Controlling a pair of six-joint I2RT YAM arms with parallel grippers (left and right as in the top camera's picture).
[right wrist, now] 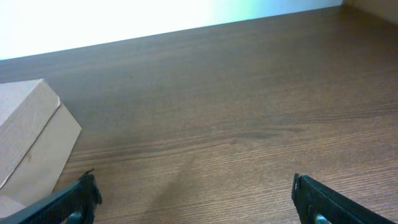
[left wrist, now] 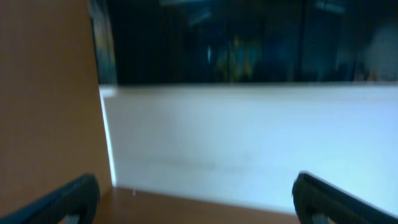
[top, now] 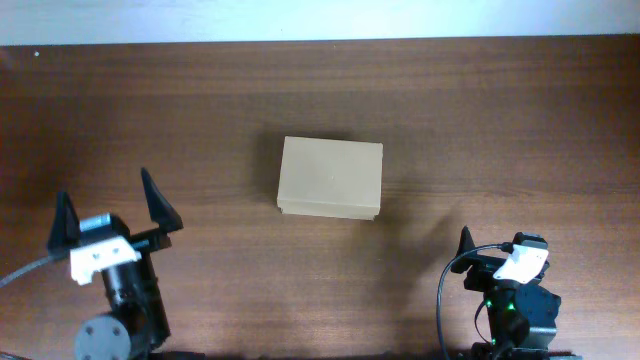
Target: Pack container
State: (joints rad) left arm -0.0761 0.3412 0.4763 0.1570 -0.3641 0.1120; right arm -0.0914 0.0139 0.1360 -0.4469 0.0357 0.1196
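The left claw (top: 112,212) is released. Its two black fingers (top: 160,204) stand spread wide, and nothing is between them or touching them. It sits toward the near left of the tan-brown rectangular cardboard box (top: 330,178), well apart from it. Its fingertips point toward the far side of the dark brown wooden table (top: 500,120). The left wrist view is blurred: the two finger ends are in the lower corners, with a pale wall beyond them.

The right claw (right wrist: 194,199) is also released and holds nothing. In its wrist view the two fingers (right wrist: 65,204) are far from each other at the lower corners, with only bare wood between them. This claw is at the near right of the box, well apart from it. In that view the box appears at the left, with its closest corner just ahead of the left finger but not touching it.

The box lies flat on the table, about in the middle. Its long sides run left to right, and from above its lid looks closed. Bare table surrounds it on all four sides. There is a wide strip behind the box up to the far table edge, and open wood between the box and each claw.
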